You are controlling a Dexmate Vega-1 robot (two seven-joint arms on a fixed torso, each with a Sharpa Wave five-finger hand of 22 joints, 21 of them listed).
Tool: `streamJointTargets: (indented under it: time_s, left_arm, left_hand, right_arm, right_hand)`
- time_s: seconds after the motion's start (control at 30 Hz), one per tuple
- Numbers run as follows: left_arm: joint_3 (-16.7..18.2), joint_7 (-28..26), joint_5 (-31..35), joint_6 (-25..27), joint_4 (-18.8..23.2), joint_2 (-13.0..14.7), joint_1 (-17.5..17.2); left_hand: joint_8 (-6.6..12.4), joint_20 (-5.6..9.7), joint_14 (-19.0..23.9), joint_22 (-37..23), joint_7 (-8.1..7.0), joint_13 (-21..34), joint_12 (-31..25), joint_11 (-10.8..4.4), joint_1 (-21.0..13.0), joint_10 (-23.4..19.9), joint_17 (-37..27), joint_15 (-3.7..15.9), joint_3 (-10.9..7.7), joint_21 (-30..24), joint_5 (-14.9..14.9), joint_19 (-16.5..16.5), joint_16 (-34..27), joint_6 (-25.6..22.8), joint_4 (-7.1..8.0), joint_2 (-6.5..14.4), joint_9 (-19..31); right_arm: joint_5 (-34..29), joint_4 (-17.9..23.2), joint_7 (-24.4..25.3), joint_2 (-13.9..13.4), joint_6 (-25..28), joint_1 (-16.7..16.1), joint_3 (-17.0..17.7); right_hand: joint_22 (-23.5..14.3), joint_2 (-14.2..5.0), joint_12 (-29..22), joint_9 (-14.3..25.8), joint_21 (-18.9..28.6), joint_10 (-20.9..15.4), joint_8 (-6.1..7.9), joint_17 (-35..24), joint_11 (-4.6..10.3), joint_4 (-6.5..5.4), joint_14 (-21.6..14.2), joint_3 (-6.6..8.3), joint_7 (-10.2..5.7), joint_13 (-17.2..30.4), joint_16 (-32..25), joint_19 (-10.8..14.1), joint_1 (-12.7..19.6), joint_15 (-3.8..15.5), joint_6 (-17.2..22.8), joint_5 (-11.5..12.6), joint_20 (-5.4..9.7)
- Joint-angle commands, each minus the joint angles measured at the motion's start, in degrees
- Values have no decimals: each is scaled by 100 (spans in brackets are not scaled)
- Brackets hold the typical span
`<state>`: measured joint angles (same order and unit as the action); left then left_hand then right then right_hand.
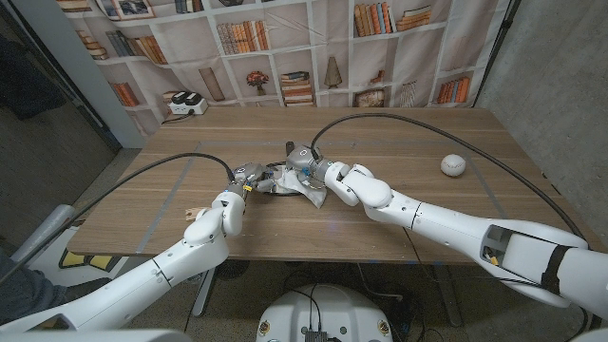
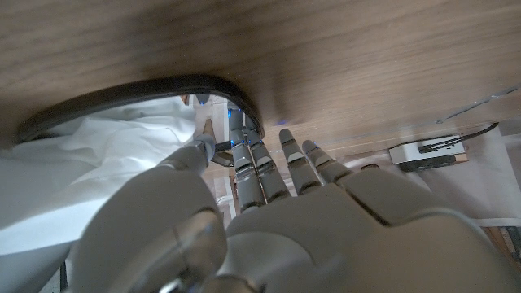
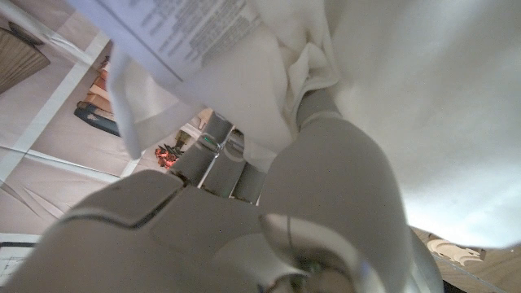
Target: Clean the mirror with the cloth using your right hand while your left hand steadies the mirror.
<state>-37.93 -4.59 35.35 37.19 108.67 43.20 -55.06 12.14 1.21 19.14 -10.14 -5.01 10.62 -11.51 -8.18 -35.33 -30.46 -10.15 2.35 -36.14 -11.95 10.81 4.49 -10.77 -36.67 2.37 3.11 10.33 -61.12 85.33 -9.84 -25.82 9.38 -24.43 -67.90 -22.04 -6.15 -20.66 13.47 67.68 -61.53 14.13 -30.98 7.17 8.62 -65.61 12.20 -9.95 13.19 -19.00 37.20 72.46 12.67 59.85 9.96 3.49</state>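
A: Where are my hands?
B: My left hand point(image 1: 249, 177) sits at the mirror's point(image 2: 122, 91) 9 o'clock edge, fingers point(image 2: 262, 167) straight and near together, tips touching the dark rim. My right hand point(image 1: 306, 168) grips the white cloth point(image 1: 309, 190), bunched on the glass.
A: Mirror location?
B: Flat at desk point(image 1: 399, 152) centre.
A: Beyond it?
B: White ball point(image 1: 453, 165) at 2 o'clock, well apart. White box point(image 1: 186, 104) at the far edge, 11 o'clock.

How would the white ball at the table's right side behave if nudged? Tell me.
The white ball looks round and sits free on the flat wooden table, so it would probably roll. Nothing stands beside it to stop it. It looks small, likely light.
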Motion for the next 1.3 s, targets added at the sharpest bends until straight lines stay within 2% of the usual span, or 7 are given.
streamJointTargets:
  time_s: [0.03, 0.2, 0.33, 0.5, 0.87, 1.3]
  left_arm:
    - [-18, 34, 25, 4, 27, 5, 13]
    - [-27, 80, 40, 57, 72, 29, -11]
    - [-45, 125, 56, 85, 80, 42, -3]
    - [-61, 120, 84, 103, 70, 30, 11]
    - [-97, 123, 55, -85, -11, 45, 76]
    - [-66, 44, 55, -201, 42, 136, 18]
  left_hand:
    - [-14, 4, 23, -19, 212, 5, 16, 16, 36, -17, 3, 366, -70, 9, -13, 44, 8, -253, -7, 14, 5]
    - [-17, 8, 35, -19, 212, 5, 18, 15, 38, -20, 3, 361, -84, 8, -12, 49, 4, -258, -16, 14, 5]
    - [-17, 12, 35, -19, 193, 5, 15, 5, 39, -30, 3, 361, -95, 7, -12, 53, 6, -267, -23, 12, 5]
    - [-16, 19, 24, -18, 208, 5, 18, 15, 42, -29, 3, 356, -107, 13, -11, 42, 11, -280, -32, 9, 5]
    - [-35, 52, -8, -18, 233, 6, 23, 19, 49, -33, 3, 359, -137, 17, -12, 39, 23, -258, -58, -4, 6]
    - [-50, 49, -18, -18, 239, 6, 41, 31, 53, 3, 3, 353, -175, 20, -12, 37, 24, -239, -87, -11, 7]
  right_arm:
    - [90, -479, 171, 274, -29, 70, 76]
    - [185, -819, 212, 404, 298, 128, 122]
    - [258, -862, 204, 380, 490, 147, 125]
    - [499, -707, 139, 280, 640, 94, 212]
    - [510, -185, 113, 21, 863, -54, 211]
    - [382, -68, 89, 32, 888, -78, 154]
  right_hand:
    - [-8, -26, -40, 10, 60, -354, 27, -12, 321, -20, 26, 34, -171, 845, 3, -45, 2, 99, 227, 16, 874]
    - [-3, -28, -32, 9, 82, -356, 25, -22, 322, -21, 11, 37, -172, 845, -4, -47, -1, 99, 227, 17, 877]
    - [3, -28, -26, 8, 95, -356, 25, -28, 323, -22, 6, 39, -172, 846, -6, -50, -2, 98, 230, 17, 878]
    - [14, -29, -24, 6, 109, -370, 25, -36, 323, -20, -5, 45, -172, 849, -9, -60, 0, 96, 236, 18, 882]
    - [36, -32, -11, 4, 137, -379, 25, -50, 322, -19, -11, 57, -171, 851, -8, -71, -1, 97, 244, 17, 879]
    - [61, -27, 0, 2, 161, -384, 22, -61, 321, -16, -12, 67, -170, 858, -4, -84, -3, 96, 245, 16, 880]
